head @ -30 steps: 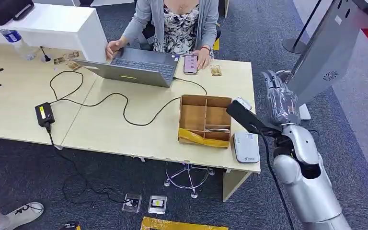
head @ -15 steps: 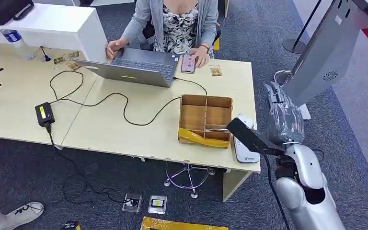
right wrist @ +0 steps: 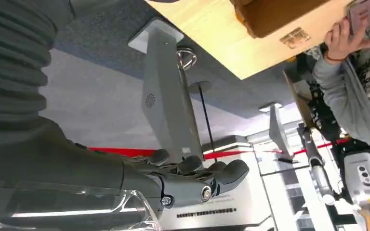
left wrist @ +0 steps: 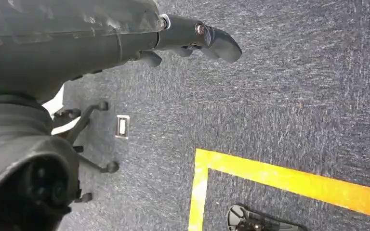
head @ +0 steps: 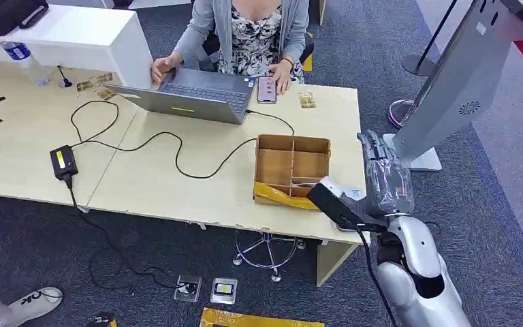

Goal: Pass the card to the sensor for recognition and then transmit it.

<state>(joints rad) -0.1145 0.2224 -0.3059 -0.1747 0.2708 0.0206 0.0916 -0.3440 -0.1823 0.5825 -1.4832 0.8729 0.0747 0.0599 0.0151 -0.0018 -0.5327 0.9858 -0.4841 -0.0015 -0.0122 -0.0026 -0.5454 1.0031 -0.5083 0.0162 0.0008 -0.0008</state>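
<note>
Left wrist view looks down on grey carpet with a yellow line [left wrist: 289, 180]. The left robot hand [left wrist: 125, 33] hangs above it, released, its dark fingers [left wrist: 212, 38] only lightly bent and holding nothing.

In the head view, a black adapter [head: 63, 162] lies at the left of the desk [head: 150, 184], and its cable runs to a grey laptop [head: 191, 95]. A person [head: 252, 34] sits behind the laptop, one hand by a phone [head: 267, 88]. To the right stands a wooden box [head: 293, 170] with compartments. In its near right compartment lie thin flat pieces [head: 308, 182]; whether one is the card cannot be told. Just beside the box is the white sensor [head: 353, 193], partly hidden by the wrist. The right robot hand [head: 385, 174] is above the desk's right edge, fingers stretched and empty. Right wrist view shows this hand [right wrist: 173, 183] empty too. A grey kiosk [head: 449, 88] stands furthest right.
</note>
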